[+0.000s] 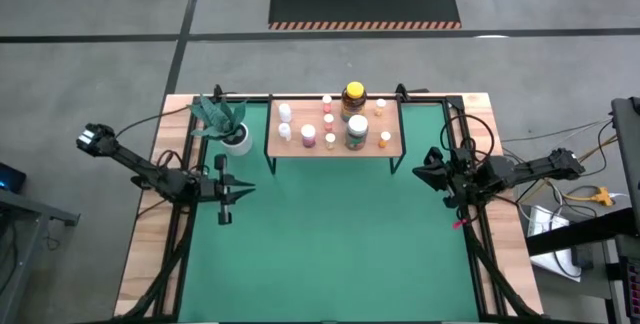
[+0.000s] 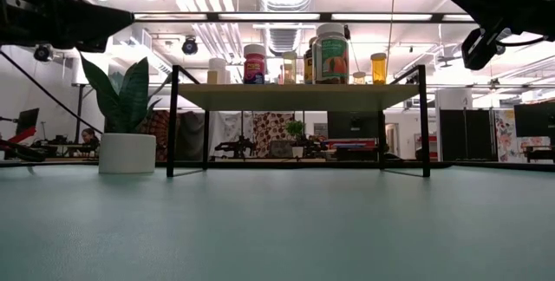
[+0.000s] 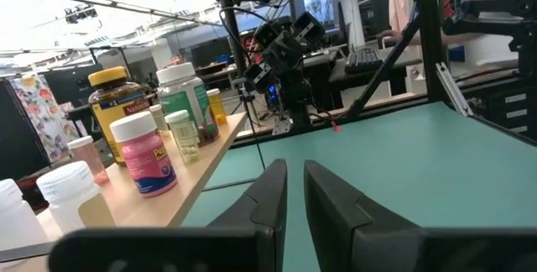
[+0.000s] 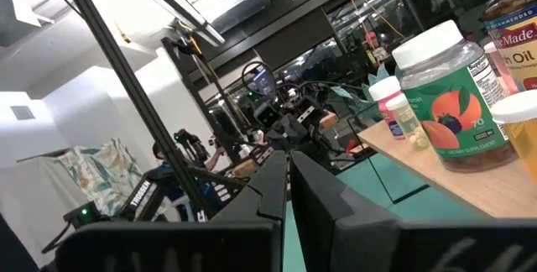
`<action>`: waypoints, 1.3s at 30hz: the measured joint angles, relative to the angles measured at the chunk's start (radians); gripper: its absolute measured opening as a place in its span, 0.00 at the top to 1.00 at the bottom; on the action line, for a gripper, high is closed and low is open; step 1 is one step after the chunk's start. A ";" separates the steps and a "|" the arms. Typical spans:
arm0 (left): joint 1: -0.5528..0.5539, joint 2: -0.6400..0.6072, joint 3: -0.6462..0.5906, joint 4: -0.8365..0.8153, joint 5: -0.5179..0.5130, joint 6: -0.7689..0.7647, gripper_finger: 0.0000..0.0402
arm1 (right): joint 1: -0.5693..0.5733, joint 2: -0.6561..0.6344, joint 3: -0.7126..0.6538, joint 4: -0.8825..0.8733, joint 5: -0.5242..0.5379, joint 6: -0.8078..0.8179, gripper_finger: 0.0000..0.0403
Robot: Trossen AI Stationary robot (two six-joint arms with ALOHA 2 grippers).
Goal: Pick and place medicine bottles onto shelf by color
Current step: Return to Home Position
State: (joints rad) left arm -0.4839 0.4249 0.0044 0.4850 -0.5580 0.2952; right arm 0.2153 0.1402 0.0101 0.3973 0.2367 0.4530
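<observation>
The shelf (image 1: pixel 395 124) stands on black legs at the far middle of the green mat, its light-wood board (image 2: pixel 295 96) carrying all the medicine bottles in view. On it are small white bottles (image 1: pixel 284 114), pink ones (image 1: pixel 308 136), orange ones (image 1: pixel 385 139), a brown yellow-lidded jar (image 1: pixel 353 97) and a greenish white-lidded jar (image 1: pixel 357 131). My left gripper (image 1: pixel 228 199) hovers off the shelf's near left corner, fingers nearly together and holding nothing (image 3: pixel 294 169). My right gripper (image 1: pixel 425 167) hovers off the shelf's right end, shut and holding nothing (image 4: pixel 288 156).
A white pot with a green plant (image 1: pixel 228 126) stands just left of the shelf, close to my left arm. The green mat (image 1: pixel 340 254) lies bare from the shelf to the near edge. Black frame rails and cables run along both sides of the table.
</observation>
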 joint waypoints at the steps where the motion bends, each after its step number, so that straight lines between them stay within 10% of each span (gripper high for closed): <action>1: 0.000 0.003 0.000 0.000 0.000 0.000 0.93 | 0.000 0.000 0.000 0.000 0.000 0.000 0.98; 39: 0.000 0.141 0.000 0.000 0.000 0.000 0.93 | 0.000 0.000 0.000 0.000 0.000 0.000 0.98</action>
State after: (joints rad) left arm -0.4839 0.5663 0.0040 0.4847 -0.5579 0.2951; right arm 0.2157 0.1402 0.0101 0.3973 0.2371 0.4530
